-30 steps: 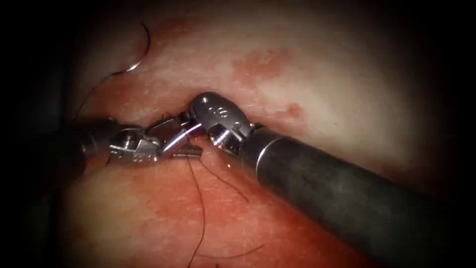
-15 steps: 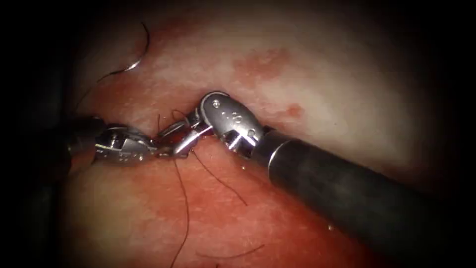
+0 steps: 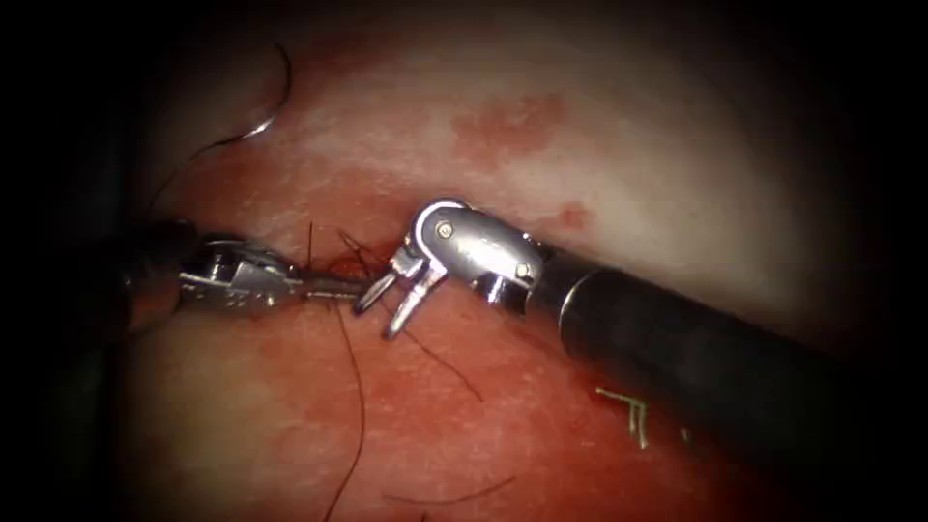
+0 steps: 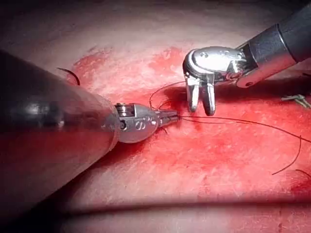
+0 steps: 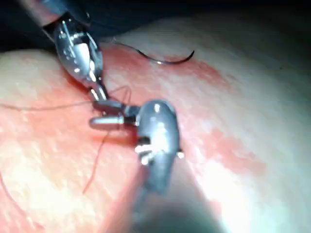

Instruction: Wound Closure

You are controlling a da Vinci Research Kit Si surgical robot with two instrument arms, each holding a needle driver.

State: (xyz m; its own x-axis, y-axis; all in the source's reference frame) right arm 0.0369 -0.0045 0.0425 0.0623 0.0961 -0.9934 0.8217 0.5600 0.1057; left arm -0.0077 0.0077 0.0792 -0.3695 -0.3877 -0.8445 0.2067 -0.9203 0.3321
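So this looks like thread handling, not needle driving, as far as I can judge. The left tool [image 3: 333, 285] has its jaws clamped on the thread [image 3: 360, 387] right at the cut [image 3: 360, 256]. The right tool [image 3: 379, 317] holds nothing: its jaws are spread wide, and it has let go and backed off to the right from where the two tips were bunched together a second ago.

The needle [image 3: 263, 129] is lying loose on the tissue [image 3: 580, 145], well up and to the left of the cut, not in the tissue and not in either tool.

Any next move calls for a gentle regrab, I'd guess, since those strands sit right under the open jaws.

Count: two tools, one needle, one cut, several dark strands of thread, plus one pale scrap [image 3: 623, 406] by the right shaft.
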